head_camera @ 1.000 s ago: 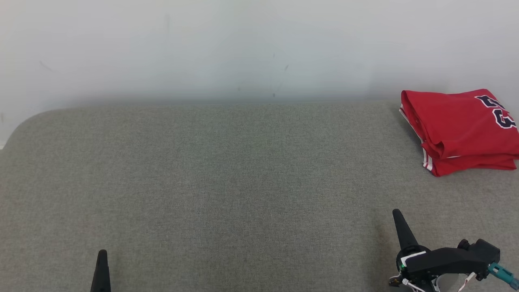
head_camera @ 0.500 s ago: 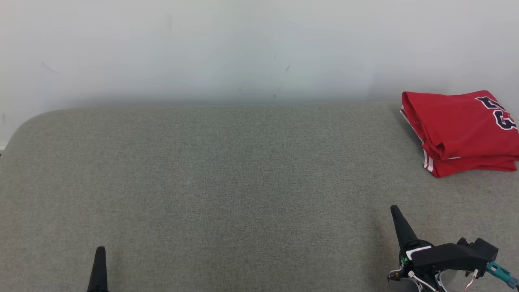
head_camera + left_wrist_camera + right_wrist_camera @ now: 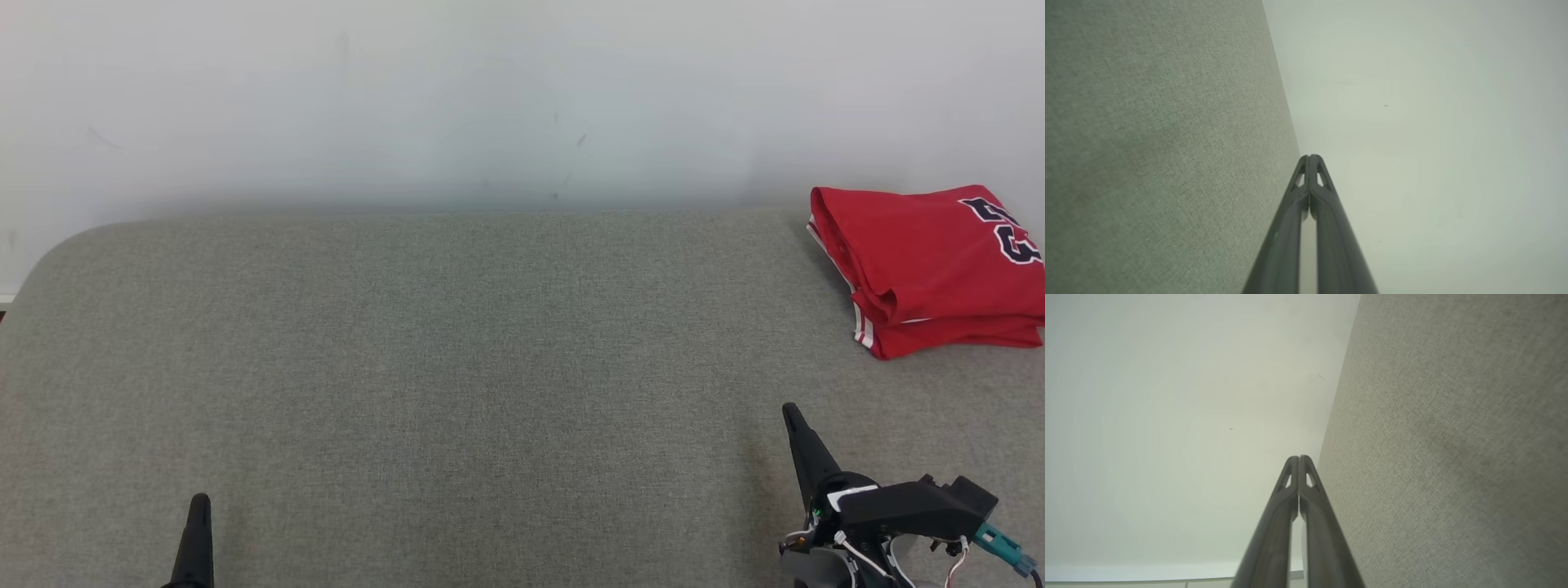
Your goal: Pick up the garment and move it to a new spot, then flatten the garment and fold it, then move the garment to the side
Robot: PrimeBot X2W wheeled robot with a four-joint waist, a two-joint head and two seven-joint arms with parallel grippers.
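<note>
You have two tools, both low at the near edge of the head view. The left tool (image 3: 199, 500) shows as one slim black tapered spike at the lower left. The right tool (image 3: 789, 408) is a like spike at the lower right, leaning a little leftward. It rises from a black plastic wrist housing (image 3: 906, 510) with a white label, thin wires and a teal plug.

Each tool has two long dark fingers, and the wrist views let you check them. In the left wrist view the matte grey fingers (image 3: 1290, 228) meet at their tips, each with a small triangular cut-out, clenched on nothing. In the right wrist view the two fingers (image 3: 1274, 535) press together the same way, also empty.

Both tools sit over the one bench (image 3: 490, 367), a broad surface covered in grey-green woven cloth with a fine, even grain and a rounded far-left corner.

Farther back on the right you find the one task thing, the folded red sports garment (image 3: 922, 261). It is smooth cloth in stacked layers, with white stripe trim along its left edge and dark lettering outlined in white on top. It lies on the bench close by the wall, cut off by the right edge of the head view, well apart from both tools.

Behind everything stands one plain pale wall (image 3: 490, 98), matte, with a few faint scuffs.
</note>
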